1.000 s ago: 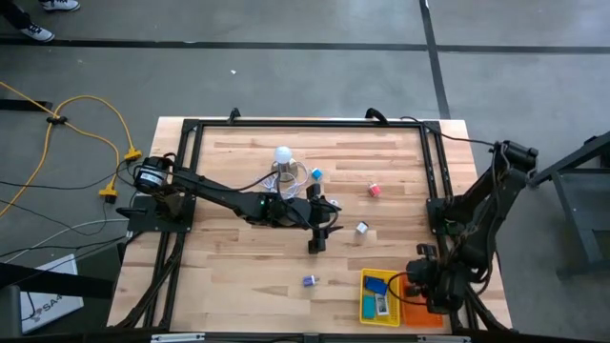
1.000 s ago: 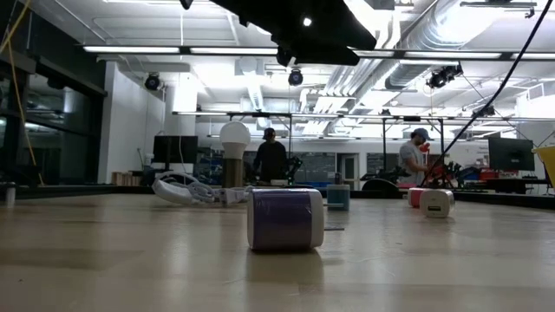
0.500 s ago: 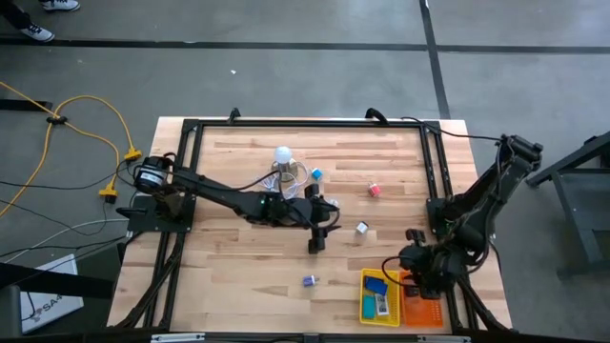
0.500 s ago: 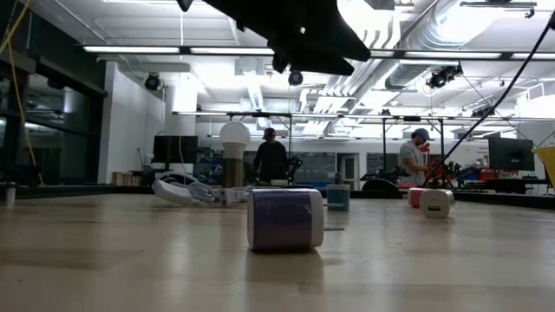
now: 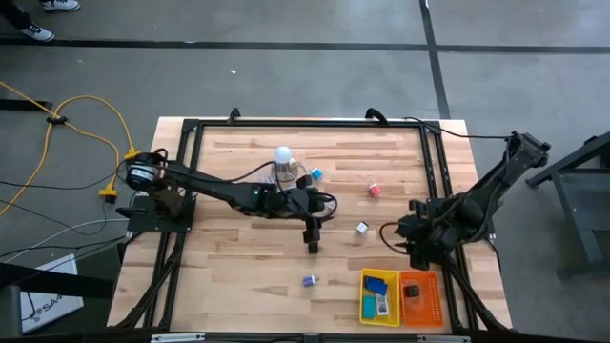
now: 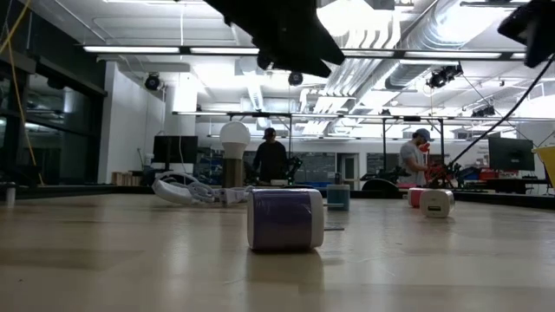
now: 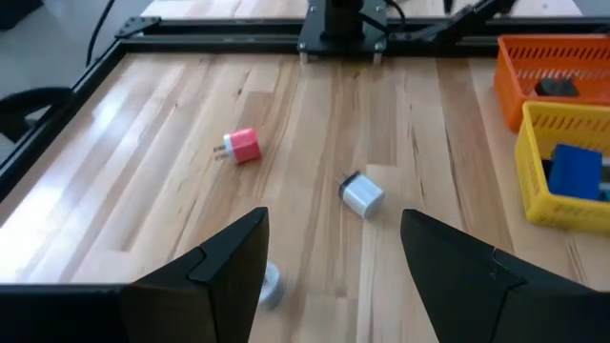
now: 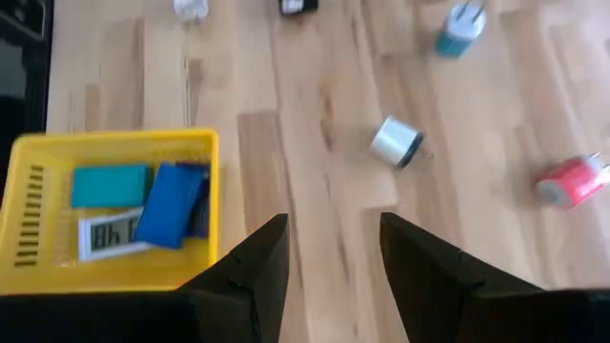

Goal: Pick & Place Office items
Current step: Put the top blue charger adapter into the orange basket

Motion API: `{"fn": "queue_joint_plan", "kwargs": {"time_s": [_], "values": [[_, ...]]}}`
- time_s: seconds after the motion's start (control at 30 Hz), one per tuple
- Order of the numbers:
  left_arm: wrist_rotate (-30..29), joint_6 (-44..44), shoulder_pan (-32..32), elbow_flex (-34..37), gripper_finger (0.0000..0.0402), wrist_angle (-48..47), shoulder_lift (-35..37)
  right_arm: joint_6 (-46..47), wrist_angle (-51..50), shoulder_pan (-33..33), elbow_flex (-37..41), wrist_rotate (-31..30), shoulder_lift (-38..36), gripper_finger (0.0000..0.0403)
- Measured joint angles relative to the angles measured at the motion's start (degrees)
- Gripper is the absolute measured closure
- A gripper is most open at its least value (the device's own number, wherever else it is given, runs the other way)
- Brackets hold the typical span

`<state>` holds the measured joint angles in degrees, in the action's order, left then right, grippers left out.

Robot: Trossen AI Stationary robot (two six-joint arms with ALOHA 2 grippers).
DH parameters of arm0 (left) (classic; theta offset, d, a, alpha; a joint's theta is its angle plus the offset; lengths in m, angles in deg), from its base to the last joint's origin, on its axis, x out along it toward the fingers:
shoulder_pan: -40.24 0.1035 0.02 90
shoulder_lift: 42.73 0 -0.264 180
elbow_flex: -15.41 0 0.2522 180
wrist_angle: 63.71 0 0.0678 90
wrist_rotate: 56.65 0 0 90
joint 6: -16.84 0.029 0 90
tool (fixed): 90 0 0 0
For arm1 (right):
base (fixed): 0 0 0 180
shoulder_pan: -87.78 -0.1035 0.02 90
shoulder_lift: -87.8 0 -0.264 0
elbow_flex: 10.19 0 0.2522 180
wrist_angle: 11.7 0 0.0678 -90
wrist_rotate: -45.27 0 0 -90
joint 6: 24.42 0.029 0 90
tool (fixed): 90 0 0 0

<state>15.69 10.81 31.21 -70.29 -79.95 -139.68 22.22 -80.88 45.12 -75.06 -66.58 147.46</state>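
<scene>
2 trays [image 5: 380, 295] bottom right, lamp [image 5: 282, 157] behind left fingers [image 7: 329, 257] open, right fingers [image 8: 334, 243] parted, empty.

The high view looks straight down on the whole counter [image 5: 248, 276]. The low view sits at counter level, close behind a purple-white piece [image 6: 285, 219], facing the room. Both wrist views look down from close range, sharing the yellow tray [image 7: 553, 205] [image 8: 57, 272] and a silver piece [image 7: 362, 195] [image 8: 396, 142].

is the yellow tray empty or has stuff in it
Not empty. The yellow tray holds a blue block, a teal piece and a white labelled piece, seen in the right wrist view.
</scene>
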Motion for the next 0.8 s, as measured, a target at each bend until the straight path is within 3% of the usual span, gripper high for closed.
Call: {"fn": "queue_joint_plan", "kwargs": {"time_s": [0.37, 0.8], "values": [[0.15, -0.29, -0.26, 0.00, 0.0171, -6.86, 1.25, -1.94, -2.99, 3.72, 0.02, -6.68, -7.78, 0.0251], [0.08, -0.21, 0.25, 0.07, 0.0171, -12.87, 4.80, -4.91, -3.13, 6.74, 0.04, -6.76, -10.65, 0.0251]]}}
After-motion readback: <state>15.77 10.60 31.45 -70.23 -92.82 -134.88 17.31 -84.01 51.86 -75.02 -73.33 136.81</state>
